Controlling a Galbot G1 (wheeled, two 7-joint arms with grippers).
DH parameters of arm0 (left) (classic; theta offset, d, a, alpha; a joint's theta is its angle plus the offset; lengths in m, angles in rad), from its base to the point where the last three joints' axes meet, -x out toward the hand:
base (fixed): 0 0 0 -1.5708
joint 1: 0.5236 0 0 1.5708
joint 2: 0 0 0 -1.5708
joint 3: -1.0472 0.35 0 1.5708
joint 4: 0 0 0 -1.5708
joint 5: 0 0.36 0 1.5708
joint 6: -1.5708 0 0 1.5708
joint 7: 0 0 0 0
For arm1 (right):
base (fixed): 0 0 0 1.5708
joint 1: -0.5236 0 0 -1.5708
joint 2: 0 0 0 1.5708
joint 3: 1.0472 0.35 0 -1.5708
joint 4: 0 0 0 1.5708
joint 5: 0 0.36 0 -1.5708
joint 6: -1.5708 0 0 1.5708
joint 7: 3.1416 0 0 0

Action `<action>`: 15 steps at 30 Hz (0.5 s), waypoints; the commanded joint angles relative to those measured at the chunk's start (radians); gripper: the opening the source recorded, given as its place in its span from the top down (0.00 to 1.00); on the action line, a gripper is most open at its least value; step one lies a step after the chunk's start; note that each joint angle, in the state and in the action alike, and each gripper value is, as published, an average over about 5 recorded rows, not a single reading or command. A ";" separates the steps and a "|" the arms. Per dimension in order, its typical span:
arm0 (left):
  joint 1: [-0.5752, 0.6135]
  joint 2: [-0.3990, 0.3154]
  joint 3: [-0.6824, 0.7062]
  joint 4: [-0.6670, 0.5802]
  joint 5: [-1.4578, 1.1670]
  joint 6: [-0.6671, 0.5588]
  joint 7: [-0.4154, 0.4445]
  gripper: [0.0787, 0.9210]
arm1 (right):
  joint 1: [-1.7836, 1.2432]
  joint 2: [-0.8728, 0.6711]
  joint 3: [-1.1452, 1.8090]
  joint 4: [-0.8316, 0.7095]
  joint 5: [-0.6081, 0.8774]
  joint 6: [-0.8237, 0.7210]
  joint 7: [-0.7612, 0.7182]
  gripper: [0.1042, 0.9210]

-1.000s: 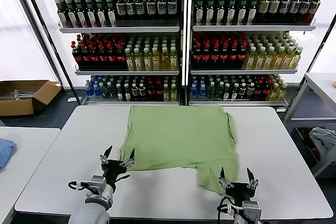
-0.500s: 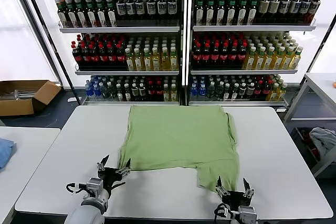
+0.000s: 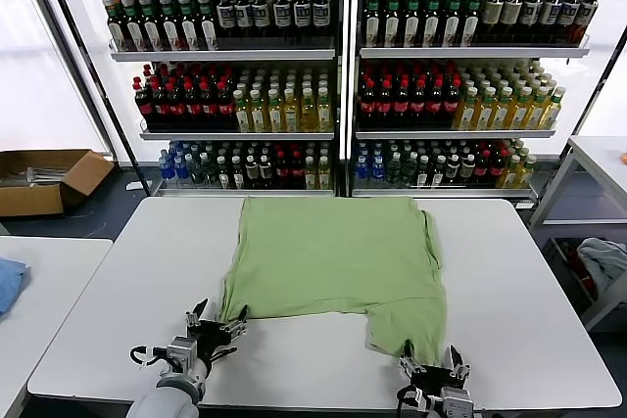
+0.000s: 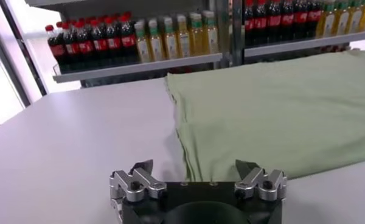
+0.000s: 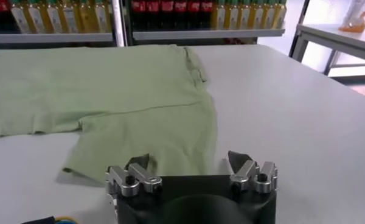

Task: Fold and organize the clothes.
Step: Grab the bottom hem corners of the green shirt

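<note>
Head camera high, wrist cameras low, sharing shirt [image 3: 338,266]

One green shirt [image 3: 338,266] lies on one white tabletop [image 3: 529,281], and two grippers show at the near edge: the left gripper [image 3: 217,321] and the right gripper [image 3: 431,367]. Behind stand two shelving units [image 3: 338,66], each with three visible rows of bottles too many to count. One cardboard box [image 3: 44,179] sits on the floor at the left.
</note>
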 commanded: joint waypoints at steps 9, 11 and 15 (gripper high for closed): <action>0.024 -0.006 0.007 0.007 0.004 0.004 0.009 0.34 | -0.012 0.001 -0.004 -0.017 0.042 0.011 0.005 0.53; 0.029 -0.010 0.008 0.006 0.006 0.004 0.011 0.41 | -0.013 -0.002 -0.002 -0.016 0.042 0.016 0.006 0.60; 0.037 -0.017 0.008 0.005 0.010 0.002 0.016 0.55 | -0.013 -0.011 0.000 -0.009 0.045 0.024 0.005 0.74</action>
